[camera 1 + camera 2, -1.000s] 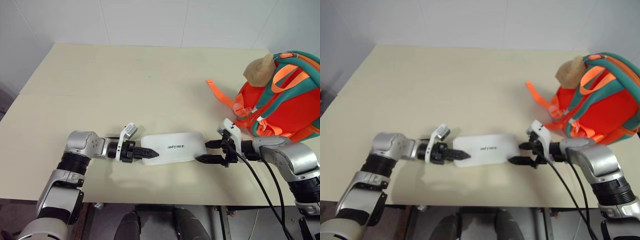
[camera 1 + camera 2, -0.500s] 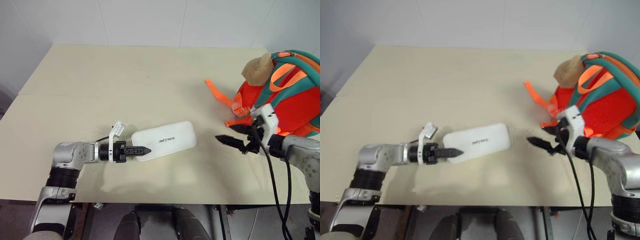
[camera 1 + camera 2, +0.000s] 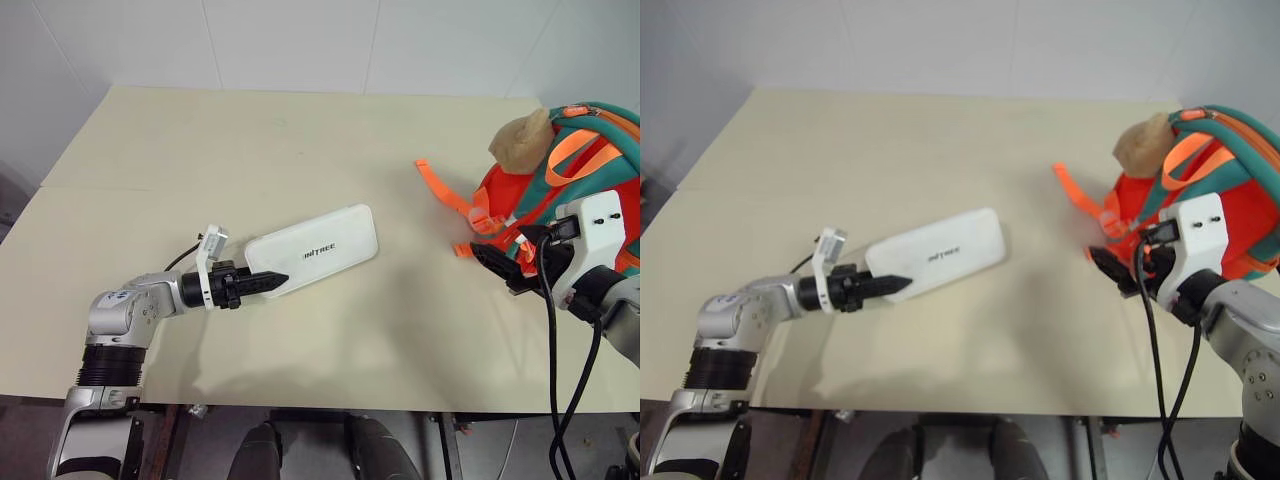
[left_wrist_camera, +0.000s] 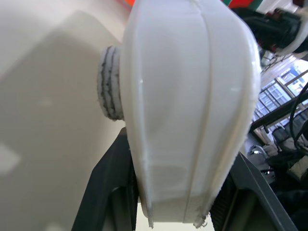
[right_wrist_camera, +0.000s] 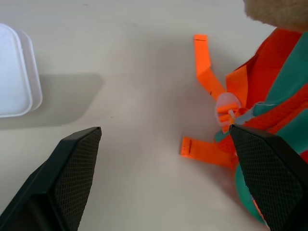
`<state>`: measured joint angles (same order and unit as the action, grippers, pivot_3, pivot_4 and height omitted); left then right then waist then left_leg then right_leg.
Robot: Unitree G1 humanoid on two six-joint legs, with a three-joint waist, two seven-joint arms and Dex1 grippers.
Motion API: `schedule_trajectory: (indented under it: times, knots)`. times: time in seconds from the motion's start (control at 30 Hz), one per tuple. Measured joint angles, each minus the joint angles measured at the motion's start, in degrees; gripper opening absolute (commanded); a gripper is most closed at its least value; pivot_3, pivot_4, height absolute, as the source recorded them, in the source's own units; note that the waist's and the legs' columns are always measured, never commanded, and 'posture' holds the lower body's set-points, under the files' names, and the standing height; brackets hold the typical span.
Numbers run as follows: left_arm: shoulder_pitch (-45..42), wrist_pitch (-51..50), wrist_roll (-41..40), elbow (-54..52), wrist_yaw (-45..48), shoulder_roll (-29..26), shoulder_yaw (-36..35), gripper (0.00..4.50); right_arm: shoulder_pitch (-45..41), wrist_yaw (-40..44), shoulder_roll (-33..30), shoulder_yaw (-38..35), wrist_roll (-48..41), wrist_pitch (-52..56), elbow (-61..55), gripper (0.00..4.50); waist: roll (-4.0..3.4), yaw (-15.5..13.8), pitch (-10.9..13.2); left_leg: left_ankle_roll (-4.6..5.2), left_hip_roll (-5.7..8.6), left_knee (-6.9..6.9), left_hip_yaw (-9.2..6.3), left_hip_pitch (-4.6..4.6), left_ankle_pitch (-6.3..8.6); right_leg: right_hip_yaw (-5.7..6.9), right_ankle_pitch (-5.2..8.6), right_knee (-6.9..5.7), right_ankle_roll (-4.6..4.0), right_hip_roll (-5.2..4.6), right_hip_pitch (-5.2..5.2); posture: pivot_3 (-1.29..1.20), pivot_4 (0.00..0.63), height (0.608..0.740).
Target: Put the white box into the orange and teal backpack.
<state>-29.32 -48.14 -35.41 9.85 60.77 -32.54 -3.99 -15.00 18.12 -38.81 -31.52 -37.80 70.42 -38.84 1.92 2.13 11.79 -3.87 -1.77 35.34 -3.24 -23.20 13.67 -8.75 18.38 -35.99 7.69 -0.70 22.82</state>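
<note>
Box (image 3: 312, 250): smooth white plastic, faint sheen. Backpack (image 3: 590, 160): orange and teal cloth, woven straps, tan plush head. Table (image 3: 300, 160): smooth matt beige. Finger pads (image 5: 72, 163): black, cross-hatched.

— How's the light?
— Bright and even, seemingly from overhead; the table (image 3: 300, 160) shows no glare.
— Shadows?
— Soft ones: a broad grey patch under the white box (image 3: 315, 250), another beneath the left gripper (image 3: 272, 282).
— Sharpness?
— Left eye view crisp, right eye view slightly blurred. In the left wrist view the box (image 4: 187, 106) looms close, perhaps slightly soft.
</note>
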Motion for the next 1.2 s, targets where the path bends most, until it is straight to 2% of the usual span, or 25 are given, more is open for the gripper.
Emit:
schedule_trajectory:
  times: [0.27, 0.5, 0.77, 1.0, 1.1, 1.2]
  knots:
    - [-0.33, 0.45, 0.13, 0.44, 0.58, -0.02, 0.87, 1.41, -0.29, -7.83, 1.47, -0.45, 2.20, 4.73, -1.82, 4.50, 0.00, -0.19, 0.00, 0.00, 0.00, -0.05, 0.01, 0.00, 0.00, 0.00, 0.02, 0.01, -0.04, 0.00, 0.03, 0.00, 0.150, 0.740]
    - [-1.01, 0.61, 0.17, 1.45, 0.75, -0.03, 1.28, 1.41, -1.04, -10.52, 2.18, -0.12, 5.63, 3.37, 1.20, 4.50, 0.00, -0.14, 0.00, 0.01, 0.00, -0.07, 0.03, 0.00, 0.00, 0.00, 0.03, 0.01, -0.05, 0.00, 0.05, 0.00, 0.150, 0.740]
    - [-0.37, 0.65, 0.13, 1.03, -0.21, 0.55, 1.13, 1.41, -6.63, -8.43, 3.10, 7.70, 12.12, -11.48, 18.79, 4.50, -0.01, 0.58, 0.00, 0.03, 0.00, -0.09, 0.10, 0.00, -0.02, -0.04, 0.01, -0.02, -0.02, 0.01, 0.09, 0.00, 0.150, 0.740]
    - [1.44, 0.67, -0.14, -1.00, -1.97, 1.45, 0.24, 1.41, -16.04, -5.01, 4.95, 13.88, 17.84, -29.00, 38.06, 4.50, -0.01, 1.32, 0.01, 0.03, -0.01, -0.11, 0.12, 0.00, -0.03, -0.06, 0.00, -0.12, -0.01, 0.01, 0.16, 0.00, 0.150, 0.740]
    - [2.43, 0.81, -0.16, -1.37, -2.63, 2.02, -0.53, 1.41, -18.75, -4.18, 6.44, 14.92, 20.20, -37.96, 46.40, 3.91, -0.01, 1.33, 0.00, 0.02, 0.00, -0.09, 0.14, 0.00, -0.03, -0.08, 0.00, -0.14, 0.00, 0.01, 0.17, 0.00, 0.150, 0.740]
    - [3.07, 1.30, -0.17, -2.36, -3.65, 2.73, -0.83, 1.41, -19.89, -1.96, 8.17, 16.33, 21.46, -44.37, 52.13, 2.89, -0.01, 1.34, 0.00, 0.02, -0.01, -0.09, 0.14, 0.01, -0.04, -0.08, -0.01, -0.18, 0.01, 0.01, 0.17, 0.00, 0.150, 0.740]
